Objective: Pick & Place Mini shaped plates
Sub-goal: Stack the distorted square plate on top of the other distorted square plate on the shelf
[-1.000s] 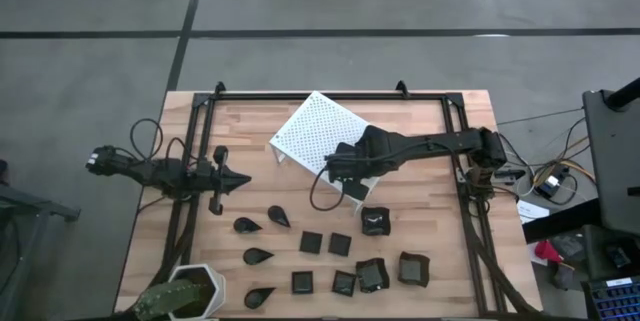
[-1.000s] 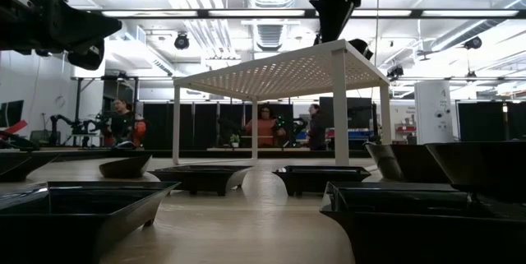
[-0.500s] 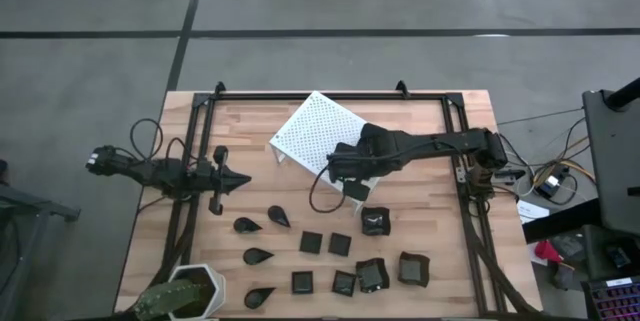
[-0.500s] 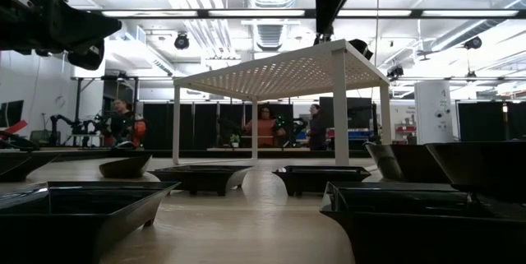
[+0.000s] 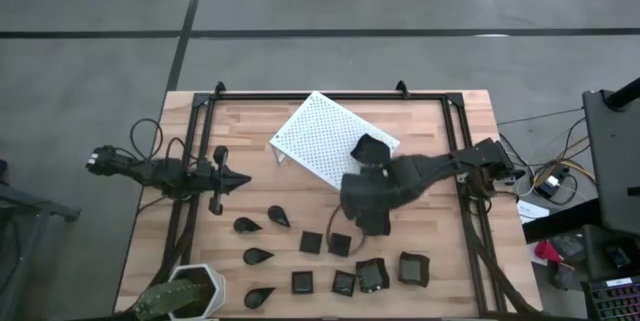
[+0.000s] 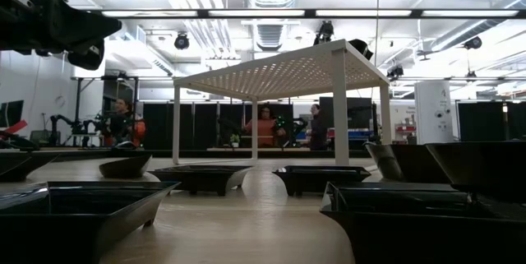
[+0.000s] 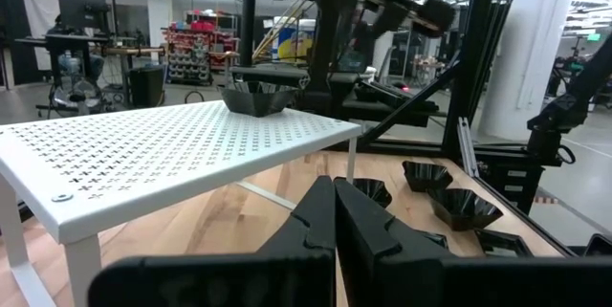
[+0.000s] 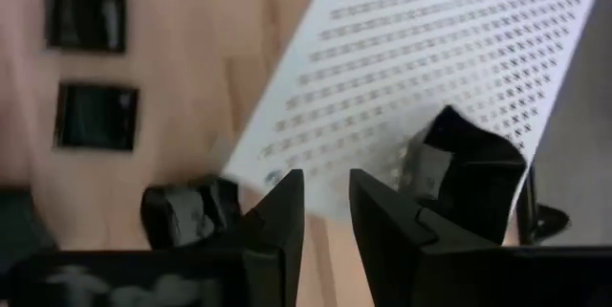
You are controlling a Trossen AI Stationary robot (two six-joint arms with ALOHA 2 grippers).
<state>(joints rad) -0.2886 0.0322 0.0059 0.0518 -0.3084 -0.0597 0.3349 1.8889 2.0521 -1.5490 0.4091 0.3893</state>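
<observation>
Right tool (image 5: 366, 213) empty, fingers slightly parted, mid-frame above bench (image 5: 440, 171). Wavy plate (image 5: 374, 148) sits on rack (image 5: 315, 136) corner; placing looks done. Next: pick another plate (image 5: 374, 275), lower centre. Left tool (image 5: 228, 178) pressed together, idle at left.

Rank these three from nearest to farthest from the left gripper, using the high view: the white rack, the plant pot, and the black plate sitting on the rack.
Measured from the left gripper:
1. White rack, just beyond the gripper, toward the table's middle.
2. Plant pot, at the near left corner of the table.
3. Black plate on the rack, at the rack's right edge.
</observation>
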